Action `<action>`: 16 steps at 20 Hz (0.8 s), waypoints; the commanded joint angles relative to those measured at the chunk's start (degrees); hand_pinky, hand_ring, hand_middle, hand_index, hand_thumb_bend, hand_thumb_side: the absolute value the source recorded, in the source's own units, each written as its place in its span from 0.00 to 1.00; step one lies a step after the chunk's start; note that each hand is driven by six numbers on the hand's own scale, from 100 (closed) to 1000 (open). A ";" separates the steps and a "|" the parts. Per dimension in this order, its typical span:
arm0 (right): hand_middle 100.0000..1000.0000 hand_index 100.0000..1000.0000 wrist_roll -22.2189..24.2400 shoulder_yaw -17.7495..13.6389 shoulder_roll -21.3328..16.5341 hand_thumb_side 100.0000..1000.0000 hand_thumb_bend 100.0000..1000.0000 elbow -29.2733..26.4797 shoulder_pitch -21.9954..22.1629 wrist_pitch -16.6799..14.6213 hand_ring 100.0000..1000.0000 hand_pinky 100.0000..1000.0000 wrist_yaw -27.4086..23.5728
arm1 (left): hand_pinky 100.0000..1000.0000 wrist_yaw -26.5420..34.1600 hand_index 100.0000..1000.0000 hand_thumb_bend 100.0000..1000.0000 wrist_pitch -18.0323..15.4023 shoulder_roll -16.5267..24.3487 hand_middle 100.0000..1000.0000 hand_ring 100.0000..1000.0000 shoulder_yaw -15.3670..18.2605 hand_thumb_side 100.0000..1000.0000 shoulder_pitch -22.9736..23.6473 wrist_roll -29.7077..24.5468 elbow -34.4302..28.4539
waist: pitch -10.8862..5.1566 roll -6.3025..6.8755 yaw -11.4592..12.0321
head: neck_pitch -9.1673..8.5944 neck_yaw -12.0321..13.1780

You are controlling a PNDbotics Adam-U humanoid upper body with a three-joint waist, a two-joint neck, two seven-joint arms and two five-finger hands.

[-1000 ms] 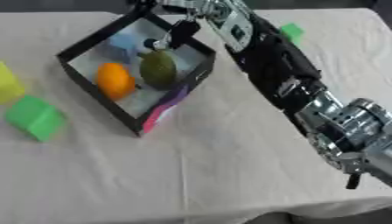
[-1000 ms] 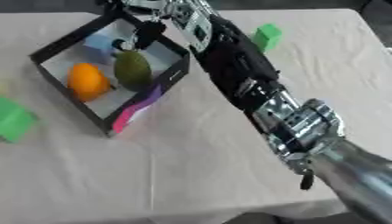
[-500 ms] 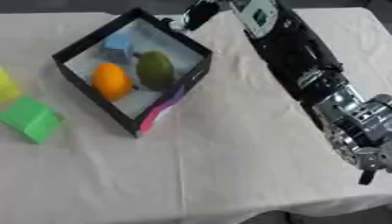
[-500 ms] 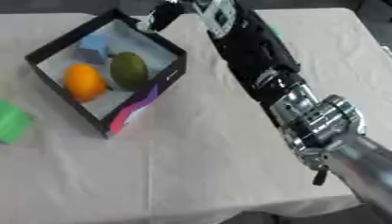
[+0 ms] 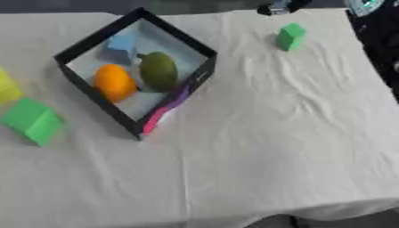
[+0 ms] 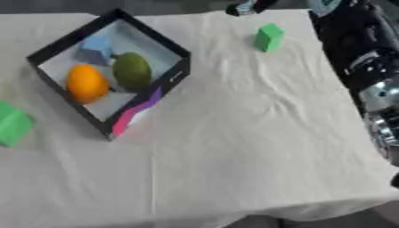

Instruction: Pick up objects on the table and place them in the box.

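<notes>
A black-walled box (image 5: 177, 32) stands at the left middle of the white cloth. Inside it lie a pale blue piece (image 5: 117, 48), an orange fruit (image 5: 113, 82) and a dark green fruit (image 5: 158, 71). A small green cube (image 5: 291, 36) sits on the cloth at the far right. Left of the box are a larger green block (image 5: 31, 120) and a yellow thing (image 5: 6, 87), cut off by the edge. My right hand (image 6: 246, 6) shows only in part at the far top edge, beyond the cube. Its black arm (image 6: 355, 40) runs down the right side.
The cloth-covered table (image 5: 257, 147) ends at a front edge near the bottom of the view. A pink and purple flap (image 5: 168, 109) hangs on the box's near right wall.
My right hand has left the space over the box and pulled back up and to the right, to the far table edge. The view has hardly shifted.
</notes>
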 commanded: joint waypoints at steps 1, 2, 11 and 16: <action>0.84 1.00 0.10 -0.36 -5.64 0.51 0.40 -0.10 -0.21 -5.59 0.89 0.99 1.92 | 0.78 -0.41 0.73 0.00 -0.25 2.20 0.71 0.59 0.45 0.52 -0.26 -0.62 -0.31 | -1.39 0.13 -0.16 | 0.30 0.39; 0.84 1.00 -0.40 -0.41 -6.32 0.51 0.40 -0.01 0.08 -6.58 0.89 0.98 2.37 | 0.78 -0.52 0.73 0.00 -0.30 2.19 0.71 0.59 0.43 0.52 -0.28 -0.72 -0.27 | -1.30 0.11 -0.18 | 0.30 0.43; 0.84 1.00 -3.07 0.30 -11.55 0.62 0.39 -1.02 2.42 -15.52 0.90 0.96 4.06 | 0.78 -1.29 0.73 0.00 -0.46 1.66 0.70 0.59 0.06 0.52 -1.10 -1.69 -0.26 | 0.31 0.22 -0.11 | -2.31 2.52; 0.85 1.00 -5.52 0.66 -13.66 0.69 0.38 -2.43 3.77 -18.02 0.90 0.95 5.63 | 0.78 -1.84 0.73 0.00 -0.92 1.43 0.70 0.60 -0.07 0.52 -1.60 -2.14 -0.41 | 1.71 0.28 0.43 | -4.44 3.70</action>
